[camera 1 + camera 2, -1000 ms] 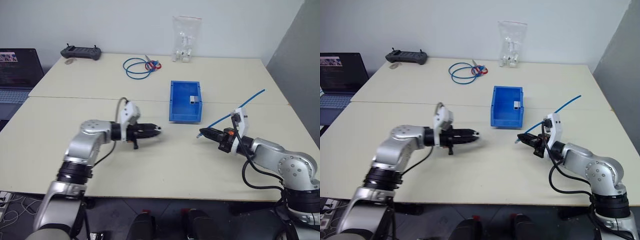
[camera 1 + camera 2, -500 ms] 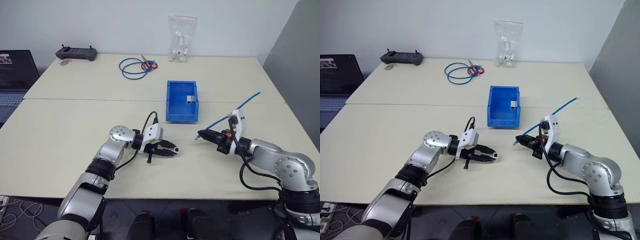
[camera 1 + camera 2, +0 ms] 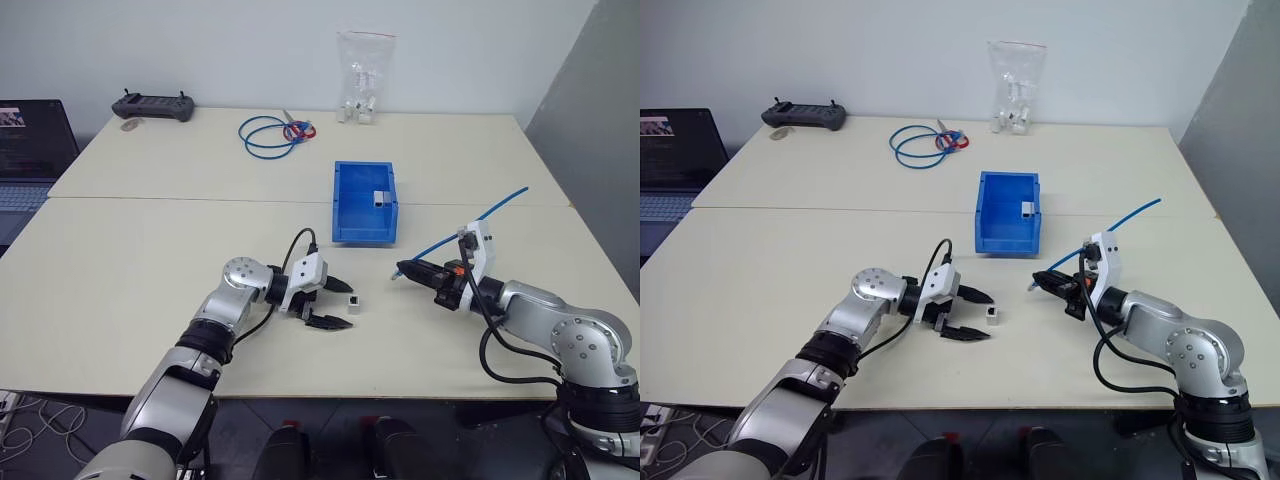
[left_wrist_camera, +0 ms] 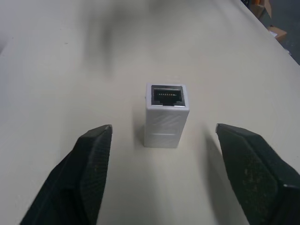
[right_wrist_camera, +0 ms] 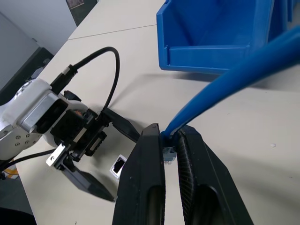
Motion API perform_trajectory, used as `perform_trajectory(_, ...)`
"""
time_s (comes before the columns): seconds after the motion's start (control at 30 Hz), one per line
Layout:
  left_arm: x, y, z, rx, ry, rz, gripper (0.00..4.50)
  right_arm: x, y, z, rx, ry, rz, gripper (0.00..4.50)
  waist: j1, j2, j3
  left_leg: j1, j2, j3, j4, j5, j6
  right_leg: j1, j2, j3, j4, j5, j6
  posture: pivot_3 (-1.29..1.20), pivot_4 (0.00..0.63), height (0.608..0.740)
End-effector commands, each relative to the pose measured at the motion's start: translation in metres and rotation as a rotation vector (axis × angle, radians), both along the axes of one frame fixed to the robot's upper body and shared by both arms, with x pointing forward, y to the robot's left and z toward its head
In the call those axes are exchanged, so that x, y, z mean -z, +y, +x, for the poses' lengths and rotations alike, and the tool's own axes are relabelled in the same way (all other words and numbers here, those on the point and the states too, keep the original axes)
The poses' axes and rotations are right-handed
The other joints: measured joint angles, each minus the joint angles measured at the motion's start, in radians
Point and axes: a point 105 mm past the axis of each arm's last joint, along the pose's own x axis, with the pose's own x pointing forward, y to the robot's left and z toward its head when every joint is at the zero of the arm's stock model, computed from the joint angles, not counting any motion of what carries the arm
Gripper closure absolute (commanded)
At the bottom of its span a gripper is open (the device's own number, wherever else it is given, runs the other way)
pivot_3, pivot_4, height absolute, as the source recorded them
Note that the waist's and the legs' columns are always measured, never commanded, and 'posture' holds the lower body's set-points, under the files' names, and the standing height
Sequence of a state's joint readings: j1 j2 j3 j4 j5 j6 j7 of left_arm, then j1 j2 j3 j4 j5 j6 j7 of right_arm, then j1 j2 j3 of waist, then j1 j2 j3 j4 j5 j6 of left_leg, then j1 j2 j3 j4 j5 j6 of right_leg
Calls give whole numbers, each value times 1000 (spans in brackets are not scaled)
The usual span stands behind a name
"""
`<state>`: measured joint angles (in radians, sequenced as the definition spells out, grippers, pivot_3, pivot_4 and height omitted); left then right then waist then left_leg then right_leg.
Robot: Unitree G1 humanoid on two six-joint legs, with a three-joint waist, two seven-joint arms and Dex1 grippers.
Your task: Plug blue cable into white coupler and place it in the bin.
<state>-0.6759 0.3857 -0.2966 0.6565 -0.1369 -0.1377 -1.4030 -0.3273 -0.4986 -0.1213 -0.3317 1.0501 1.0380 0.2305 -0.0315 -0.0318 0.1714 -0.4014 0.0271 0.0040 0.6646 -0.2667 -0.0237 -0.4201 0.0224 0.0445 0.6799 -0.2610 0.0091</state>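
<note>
One small greyish block (image 3: pixel 381 198) sits inside our bin (image 3: pixel 350 205), against its right wall. We see the white coupler (image 4: pixel 167 114) lying free on the counter (image 3: pixel 150 260), just in front of our released left end effector (image 3: pixel 337 304), untouched. Our right end effector (image 3: pixel 404 270) is clenched on the blue cable (image 3: pixel 495 205) near its plug, right of the coupler.

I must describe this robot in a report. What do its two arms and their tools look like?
Both arms have rounded silver-grey segments joined by black rings. Each wrist carries a white boxy housing, with a black cable looping from it back along the arm. The left tool and the right tool each have two black tapered fingers. The right wrist shows small orange-red details.
</note>
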Motion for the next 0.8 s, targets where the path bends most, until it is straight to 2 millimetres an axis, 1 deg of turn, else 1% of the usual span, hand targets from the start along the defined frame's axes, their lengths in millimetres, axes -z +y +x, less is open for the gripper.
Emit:
perform_trajectory(0.03,-11,-6,2,3,-48,-36,215,-11,0,1,0,-38,11,4392,0,0,0,0,0,0,0,0,0,0,0,0,0,0,0,0,150,740)
perform_trajectory(0.17,-13,-7,6,-22,-66,-41,215,-10,0,1,0,-36,8,4392,0,0,0,0,0,0,0,0,0,0,0,0,0,0,0,0,150,740)
perform_trajectory(0.3,-15,-3,9,-32,-56,-36,908,-10,0,2,0,-34,9,4392,0,0,0,0,0,0,0,0,0,0,0,0,0,0,0,0,150,740)
perform_trajectory(0.33,-15,-3,9,-30,-47,-36,1207,-10,0,2,1,-34,10,4392,0,0,0,0,0,0,0,0,0,0,0,0,0,0,0,0,150,740)
perform_trajectory(0.37,-15,-3,9,-30,-40,-38,1389,-10,0,2,1,-34,10,4392,0,0,0,0,0,0,0,0,0,0,0,0,0,0,0,0,150,740)
perform_trajectory(0.4,-15,-2,9,-29,-37,-36,1665,-10,0,2,2,-34,10,4392,0,0,0,0,0,0,0,0,0,0,0,0,0,0,0,0,150,740)
perform_trajectory(0.43,-14,-2,9,-26,-37,-33,1828,-10,0,2,2,-34,10,4392,0,0,0,0,0,0,0,0,0,0,0,0,0,0,0,0,150,740)
perform_trajectory(0.5,-14,-2,8,-23,-35,-31,2328,-10,1,2,-1,-33,12,4392,0,0,0,0,0,0,0,0,0,0,0,0,0,0,0,0,150,740)
perform_trajectory(0.7,-12,-1,7,-21,-24,-37,3624,-10,2,-2,-19,-43,-15,4392,0,0,0,0,0,0,0,0,0,0,0,0,0,0,0,0,150,740)
perform_trajectory(0.73,-13,-1,7,-27,-23,-41,3750,-11,4,-3,-32,-60,-37,4392,0,0,0,0,0,0,0,0,0,0,0,0,0,0,0,0,150,740)
perform_trajectory(0.8,-13,-2,8,-39,-18,-49,3749,-16,14,-8,-90,-129,-102,4392,0,0,0,0,0,0,0,0,0,0,0,0,0,0,0,0,150,740)
